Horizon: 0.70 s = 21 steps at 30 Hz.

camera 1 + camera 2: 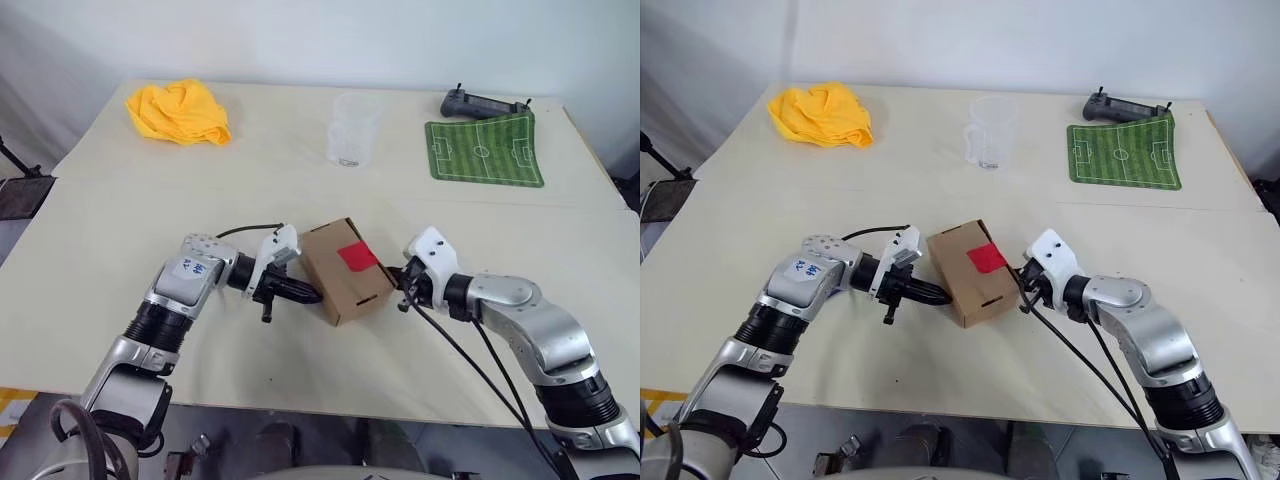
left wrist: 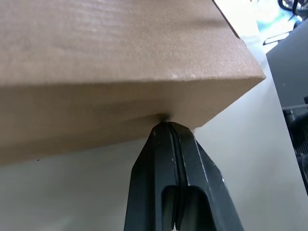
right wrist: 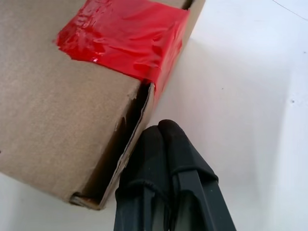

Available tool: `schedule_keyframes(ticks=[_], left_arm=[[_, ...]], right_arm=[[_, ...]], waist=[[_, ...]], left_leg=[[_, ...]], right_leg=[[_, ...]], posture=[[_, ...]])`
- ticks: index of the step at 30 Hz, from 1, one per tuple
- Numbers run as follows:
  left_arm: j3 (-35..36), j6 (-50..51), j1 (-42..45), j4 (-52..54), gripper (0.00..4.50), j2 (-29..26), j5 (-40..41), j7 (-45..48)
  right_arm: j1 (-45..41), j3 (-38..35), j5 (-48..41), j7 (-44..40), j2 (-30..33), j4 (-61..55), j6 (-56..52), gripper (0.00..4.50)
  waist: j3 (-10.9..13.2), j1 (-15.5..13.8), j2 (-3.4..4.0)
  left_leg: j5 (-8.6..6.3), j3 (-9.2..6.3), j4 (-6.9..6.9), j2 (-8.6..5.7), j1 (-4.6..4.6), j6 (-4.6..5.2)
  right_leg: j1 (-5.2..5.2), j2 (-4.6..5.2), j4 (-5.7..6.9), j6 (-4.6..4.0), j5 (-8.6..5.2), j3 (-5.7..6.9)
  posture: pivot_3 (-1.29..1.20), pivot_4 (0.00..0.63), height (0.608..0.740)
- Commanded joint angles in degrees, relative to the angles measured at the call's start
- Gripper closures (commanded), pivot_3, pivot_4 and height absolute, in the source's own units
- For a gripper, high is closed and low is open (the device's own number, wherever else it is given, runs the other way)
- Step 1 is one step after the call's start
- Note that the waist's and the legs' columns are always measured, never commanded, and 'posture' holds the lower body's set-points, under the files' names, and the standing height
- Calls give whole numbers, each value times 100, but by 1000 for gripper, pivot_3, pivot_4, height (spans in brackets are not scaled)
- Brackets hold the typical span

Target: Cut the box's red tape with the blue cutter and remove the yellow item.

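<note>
Closed left hand (image 1: 300, 292) and closed right hand (image 1: 404, 290) press opposite sides of the small brown cardboard box (image 1: 335, 278) mid-desk (image 1: 100, 220), likely steadying it.

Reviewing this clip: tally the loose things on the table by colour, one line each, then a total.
Yellow: 1, cloth
Brown: 1, box with red tape
Clear: 1, cup
Green: 1, pitch mat
Black: 1, controller
Blue: 1, cutter
Total: 6
</note>
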<state>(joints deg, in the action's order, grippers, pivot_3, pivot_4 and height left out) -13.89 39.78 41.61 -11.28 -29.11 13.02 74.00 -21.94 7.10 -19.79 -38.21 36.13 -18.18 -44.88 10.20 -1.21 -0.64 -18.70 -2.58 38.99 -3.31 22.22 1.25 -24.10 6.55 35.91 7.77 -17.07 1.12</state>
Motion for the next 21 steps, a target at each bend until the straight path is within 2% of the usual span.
schedule_keyframes(ticks=[1,3,4,7,11,16,19,21], left_arm=[[802,92,14,525,4500,-425,826,461],[1278,306,58,554,4500,-719,1232,559],[1468,323,63,527,4500,-860,1334,515],[1995,-429,-312,136,3907,-1318,1176,336],[2615,-2018,-1047,-1016,2659,-1866,731,110],[2994,-3314,-1635,-2399,1122,-2589,502,205],[3320,-3786,-1954,-2973,164,-2925,545,294],[3585,-3896,-2157,-3029,30,-3030,684,291]], right_arm=[[204,-703,-416,-465,452,-507,55,4461],[379,-1131,-568,-703,759,-570,158,4461],[493,-1334,-623,-828,900,-596,264,4097],[973,-1939,-873,-1294,1095,-738,730,3234],[1652,-2709,-1460,-1909,895,-1120,1522,1772],[2183,-2990,-2113,-1957,703,-1777,1645,48],[2559,-2967,-2500,-2216,516,-2204,1987,0],[2631,-2949,-2785,-2076,423,-2383,1966,0]], waist=[[0,-4,0],[0,-2,0],[0,1,1],[-1,6,3],[-7,34,14],[-4,80,7],[-4,3,7],[-4,-1,8]], left_leg=[[0,-1,1,0,11,0],[0,1,4,0,25,0],[0,1,4,1,28,0],[0,4,1,2,20,-1],[-1,11,-10,2,6,-3],[-2,9,-6,6,6,-4],[-6,3,1,2,5,2],[-12,1,-1,5,4,2]], right_leg=[[-11,1,0,0,0,0],[-27,2,5,0,0,-2],[-31,2,5,-1,0,-2],[-26,2,5,0,0,-1],[-22,1,3,-1,0,-7],[-21,3,4,-1,0,-7],[-14,13,-4,-1,1,-10],[-12,14,-1,-2,1,-25]], posture=[[0,150,740],[0,150,740],[0,150,740],[0,150,740],[0,150,740],[0,150,740],[0,150,740],[0,150,740]])
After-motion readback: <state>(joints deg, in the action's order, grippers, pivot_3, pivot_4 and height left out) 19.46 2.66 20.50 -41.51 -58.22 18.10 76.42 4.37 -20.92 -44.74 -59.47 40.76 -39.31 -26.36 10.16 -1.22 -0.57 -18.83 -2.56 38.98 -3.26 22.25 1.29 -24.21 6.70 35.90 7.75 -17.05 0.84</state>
